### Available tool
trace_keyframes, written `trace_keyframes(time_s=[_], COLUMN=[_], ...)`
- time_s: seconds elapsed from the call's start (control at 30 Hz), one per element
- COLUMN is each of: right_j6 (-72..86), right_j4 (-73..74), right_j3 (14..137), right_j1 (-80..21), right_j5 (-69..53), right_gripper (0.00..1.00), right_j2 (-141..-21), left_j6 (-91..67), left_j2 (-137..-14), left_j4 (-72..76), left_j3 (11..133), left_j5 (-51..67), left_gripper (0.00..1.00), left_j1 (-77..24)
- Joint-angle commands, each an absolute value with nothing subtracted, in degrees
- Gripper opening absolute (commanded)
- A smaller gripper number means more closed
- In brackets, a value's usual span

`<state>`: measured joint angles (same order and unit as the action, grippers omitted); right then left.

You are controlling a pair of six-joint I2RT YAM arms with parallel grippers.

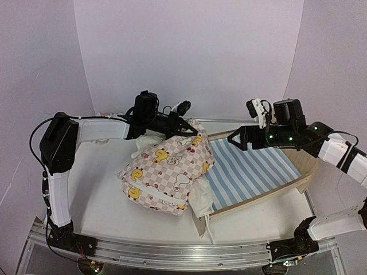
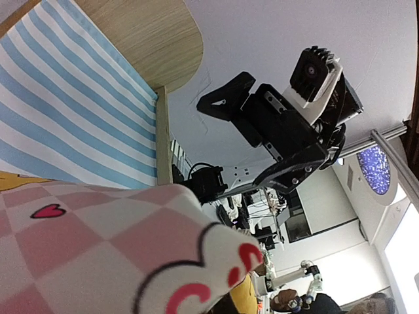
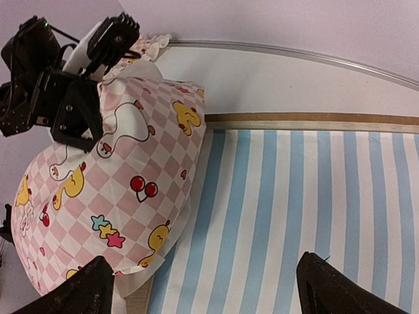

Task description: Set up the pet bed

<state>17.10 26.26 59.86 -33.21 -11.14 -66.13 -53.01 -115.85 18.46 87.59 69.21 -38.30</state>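
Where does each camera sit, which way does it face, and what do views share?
Top external: above, behind the robot, facing down at the table; both arms show.
Left wrist: over the cover, facing pet bed and right gripper; own fingers hidden.
Right wrist: above the pet bed, facing down; own fingertips show, left gripper beyond.
Shared: cover, pet bed.

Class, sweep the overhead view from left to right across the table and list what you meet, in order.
Left arm's upright link → pink duck-print cover → blue-and-white striped bed base → plywood headboard.
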Motion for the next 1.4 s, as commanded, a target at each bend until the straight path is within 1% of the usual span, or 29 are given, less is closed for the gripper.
trace_keyframes(time_s=[0.0,0.07,0.13,0.23,0.3,0.33,0.43,0.5,0.57,0.6,0.67,0.7,0.73,0.8,0.83,0.87,0.9,0.93,1.0,1.03,1.07,1.13,1.2,1.27,1.37], right_j6=[8.2,4.7,1.4,2.3,4.1,5.1,8.4,10.2,11.5,12.0,12.8,13.2,13.8,14.9,15.4,15.6,15.5,15.6,17.0,18.3,20.1,25.9,29.6,32.7,36.8], right_j4=[23.9,22.8,20.5,13.9,9.0,6.5,0.7,-3.1,-6.5,-7.6,-9.8,-10.8,-11.4,-12.4,-12.4,-12.3,-11.9,-11.0,-8.0,-6.4,-4.2,3.2,9.0,12.2,16.8], right_j3=[63.5,66.2,67.8,70.2,70.7,70.4,69.5,69.5,69.4,69.5,69.5,69.3,69.1,68.3,68.0,67.8,67.7,67.9,68.3,68.6,69.2,72.5,76.9,81.1,86.3], right_j1=[-34.6,-36.7,-39.5,-40.7,-42.1,-43.1,-46.4,-49.2,-52.3,-53.7,-56.2,-56.8,-57.1,-57.1,-57.1,-57.1,-57.1,-57.1,-57.1,-57.1,-57.1,-57.1,-57.1,-57.1,-57.3], right_j5=[-22.1,-24.3,-22.5,-21.4,-22.8,-23.5,-24.0,-22.4,-16.2,-13.9,-7.9,-5.4,-3.0,1.2,3.4,5.1,6.3,7.7,12.6,15.3,19.2,27.8,32.6,36.0,41.0], right_gripper=[0.98,0.98,0.98,0.98,0.98,0.98,0.98,0.98,0.98,0.96,0.85,0.76,0.66,0.38,0.23,0.12,0.01,0.00,0.00,0.00,0.00,0.00,0.00,0.00,0.00], right_j2=[-71.4,-74.6,-77.0,-80.8,-82.3,-82.7,-85.5,-88.2,-90.6,-91.9,-93.7,-94.1,-94.2,-92.9,-91.9,-90.6,-89.0,-87.3,-83.5,-81.4,-79.6,-77.2,-76.1,-75.4,-75.2], left_j6=[-44.9,-43.6,-43.3,-43.1,-42.2,-41.2,-34.4,-33.9,-34.0,-33.9,-34.0,-33.9,-33.9,-32.8,-32.0,-30.6,-29.3,-28.4,-27.1,-26.7,-26.4,-25.8,-24.7,-23.3,-22.7], left_j2=[-106.6,-105.3,-105.0,-104.9,-104.3,-104.0,-103.6,-102.9,-102.0,-101.2,-99.8,-98.9,-98.1,-96.1,-95.0,-93.1,-91.6,-89.6,-85.3,-82.9,-80.6,-75.6,-71.3,-68.7,-67.5], left_j4=[15.4,14.3,13.4,11.9,10.6,9.0,-2.1,-2.5,-2.5,-2.5,-2.5,-2.5,-2.7,-4.0,-4.9,-6.5,-8.0,-8.6,-9.6,-9.7,-9.7,-10.1,-11.1,-13.1,-14.6], left_j3=[87.1,86.4,86.7,87.7,87.8,88.1,91.7,91.8,91.7,91.6,91.3,91.1,90.8,90.3,89.9,89.6,89.2,88.2,85.4,83.8,82.4,79.7,77.7,77.2,76.9], left_j5=[66.0,65.2,64.6,64.3,63.8,63.4,59.7,60.9,60.6,60.5,60.3,60.2,60.0,59.6,59.0,58.0,56.5,55.3,52.7,51.4,50.4,45.9,38.3,32.1,28.5], left_gripper=[0.00,0.00,0.00,0.00,0.00,0.00,0.00,0.00,0.00,0.00,0.00,0.00,0.00,0.01,0.06,0.17,0.30,0.45,0.69,0.80,0.86,0.94,0.99,0.99,0.99], left_j1=[-38.5,-38.4,-38.3,-38.2,-38.2,-38.2,-38.5,-38.5,-38.6,-38.6,-38.6,-38.6,-38.5,-38.5,-38.5,-38.4,-38.1,-37.6,-36.1,-35.0,-33.6,-30.9,-29.2,-28.8,-28.8])
